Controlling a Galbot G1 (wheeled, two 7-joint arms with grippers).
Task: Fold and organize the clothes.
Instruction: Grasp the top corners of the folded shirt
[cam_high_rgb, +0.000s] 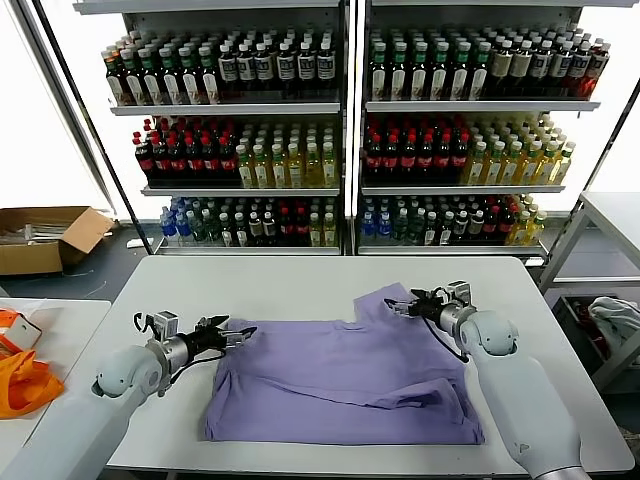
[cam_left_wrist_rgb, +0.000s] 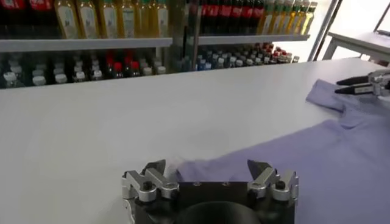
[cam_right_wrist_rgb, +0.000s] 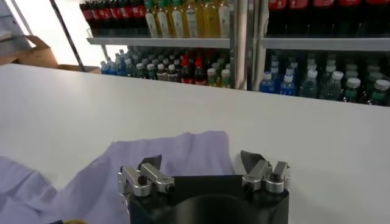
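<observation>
Pincers both released: left pincer (cam_high_rgb: 238, 335) at lavender T-shirt's (cam_high_rgb: 340, 385) hem corner, right pincer (cam_high_rgb: 397, 306) at its far sleeve, on white counter (cam_high_rgb: 300, 285).

My head camera looks down over the surface (cam_high_rgb: 300, 280); both wrist cameras sit low behind my fingers (cam_left_wrist_rgb: 155, 171), facing the bottle shelves (cam_high_rgb: 345, 105).

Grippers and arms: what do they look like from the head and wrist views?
Both arms have smooth grey-white shells. The left gripper and right gripper have black bodies, silver metal finger links with bolts, dark fingertips, and black cables looping at the wrists. A small dark marking is visible on the right arm.
</observation>
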